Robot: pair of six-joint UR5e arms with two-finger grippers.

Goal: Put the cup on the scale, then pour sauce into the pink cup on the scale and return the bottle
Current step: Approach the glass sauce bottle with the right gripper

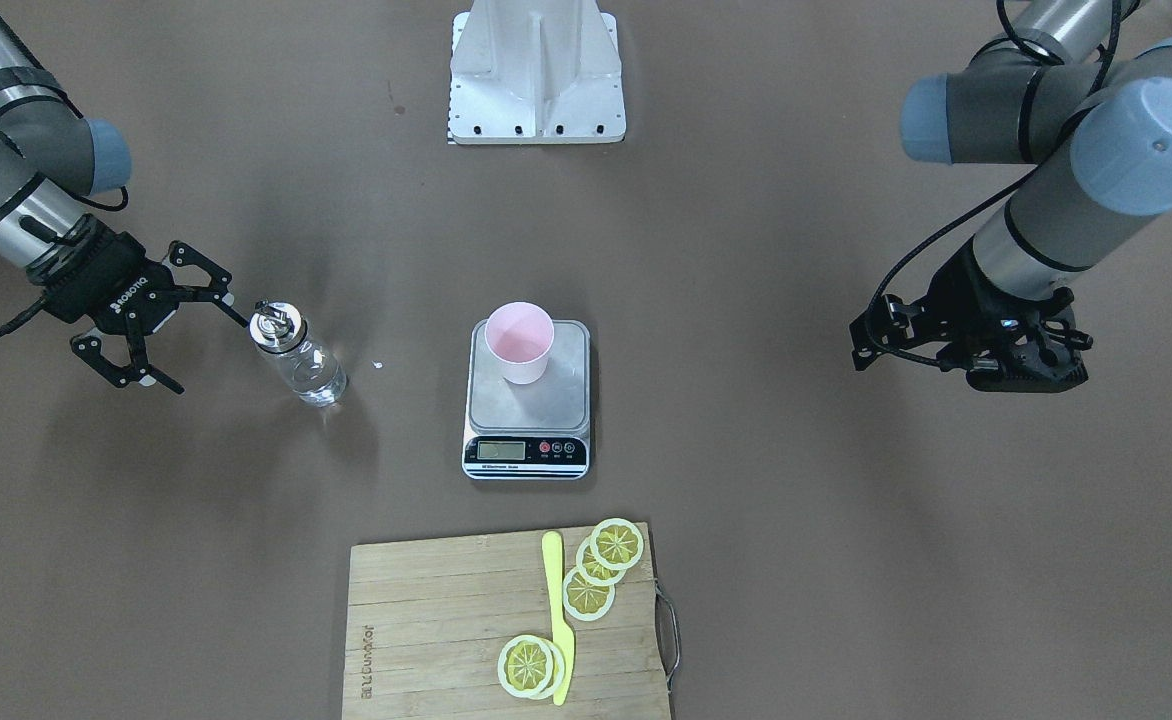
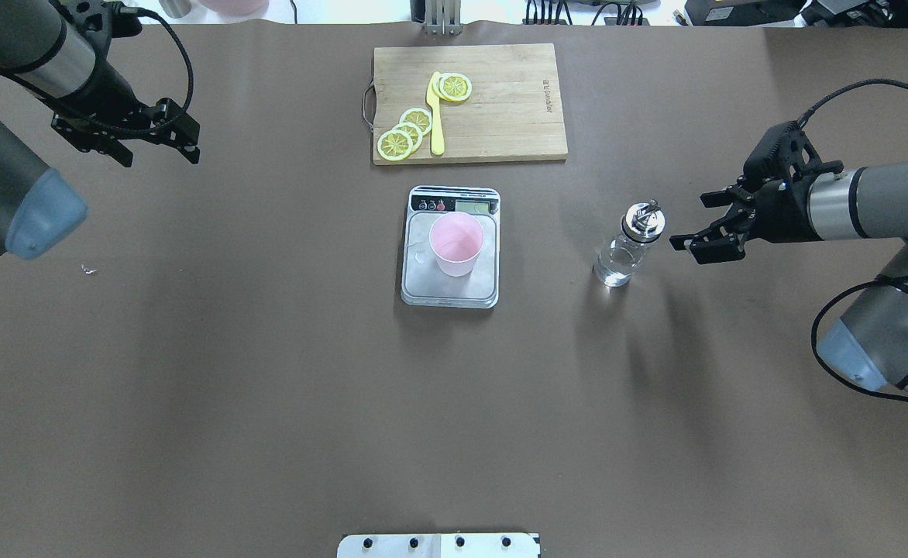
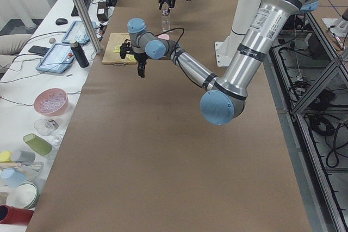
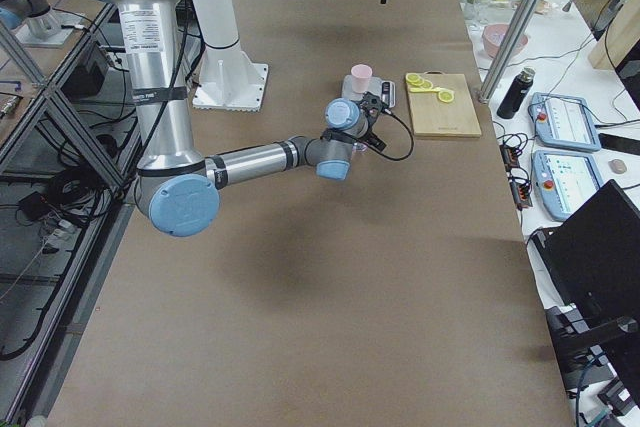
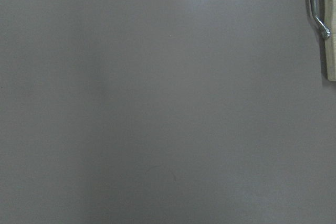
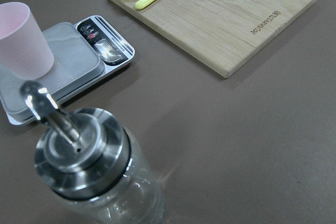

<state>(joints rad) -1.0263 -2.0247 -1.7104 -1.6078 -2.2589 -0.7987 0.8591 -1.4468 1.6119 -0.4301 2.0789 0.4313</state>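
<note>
Right hand [image 2: 689,222] spread wide, empty, just beside bottle [image 2: 628,248], which stands upright on worktop [image 2: 268,387]. Cup [image 2: 457,244] sits on scale [image 2: 423,287]: first step done. Sauce [image 2: 613,270] low in bottle, none discernible in cup; pour and return likely ahead. Left hand [image 2: 161,143] far off, wide open, empty.

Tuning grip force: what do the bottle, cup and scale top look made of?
Bottle: see-through with glints, likely glass; shiny metal cap. Cup: matte pale pink, probably plastic. Scale top: dull silver-grey, looks like brushed metal.
</note>
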